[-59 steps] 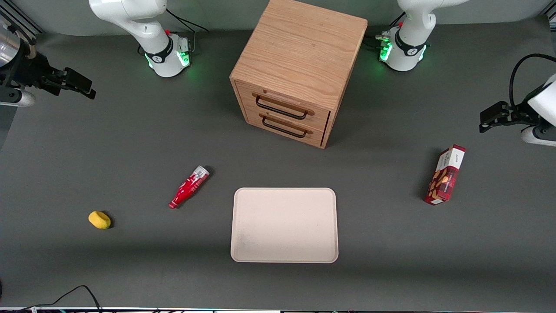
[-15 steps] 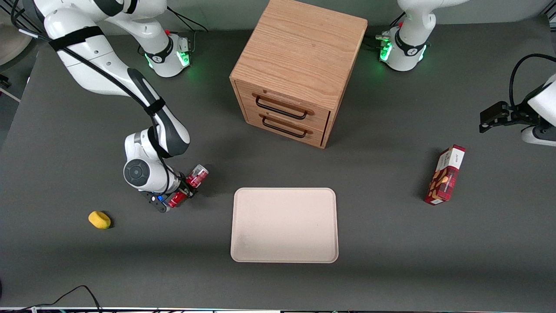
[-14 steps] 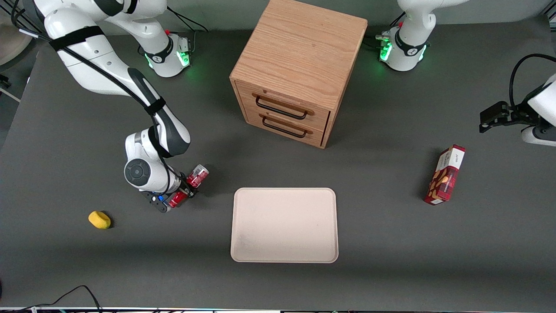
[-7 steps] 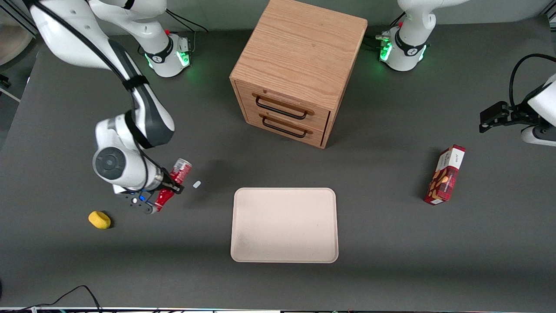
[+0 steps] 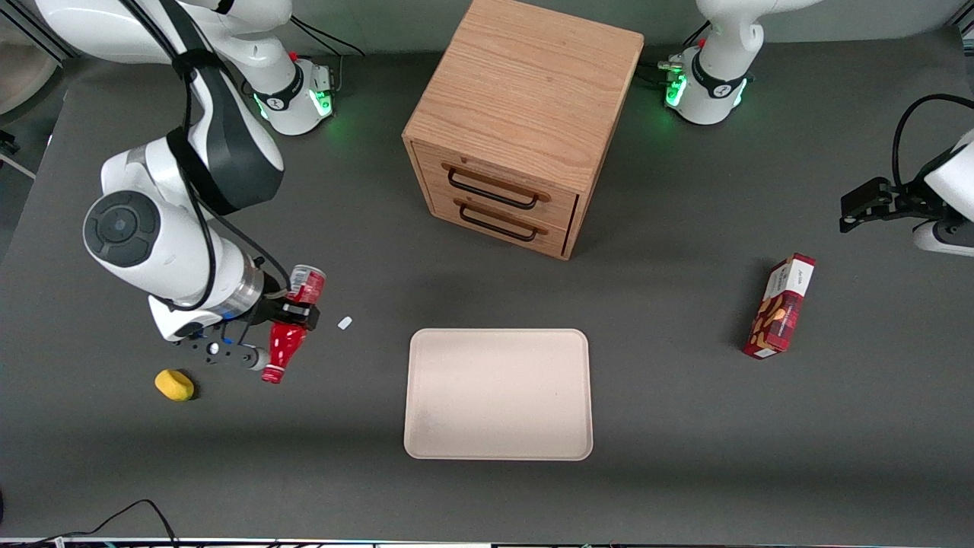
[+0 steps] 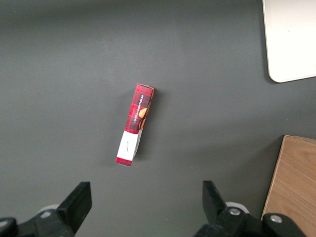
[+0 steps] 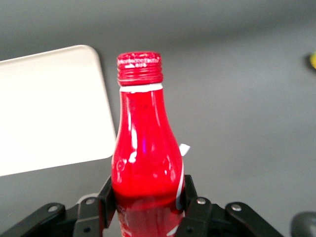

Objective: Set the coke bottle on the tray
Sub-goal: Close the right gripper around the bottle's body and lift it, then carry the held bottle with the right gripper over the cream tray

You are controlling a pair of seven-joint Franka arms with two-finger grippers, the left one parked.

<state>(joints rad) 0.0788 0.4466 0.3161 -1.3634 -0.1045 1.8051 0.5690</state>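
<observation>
**Bottle lifted, tray yet to reach**

Nearest the front camera lies the flat beige rectangular tray, bare on the dark grey bench. Toward the working arm's end, the pincer is clamped across the middle of the slim red coke bottle, holding it above the bench, cap pointing nearer the camera. That mid-body grip likely keeps it balanced for the carry. A small white scrap lies just beside it.

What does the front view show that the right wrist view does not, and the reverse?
Front view only: the wooden two-drawer cabinet, red rectangular snack box, and the gripper lifted above the table. Right wrist view only: the ridged red cap close up. Both: the slim red coke bottle clamped in the gripper, the beige rectangular tray, a small white scrap.
</observation>
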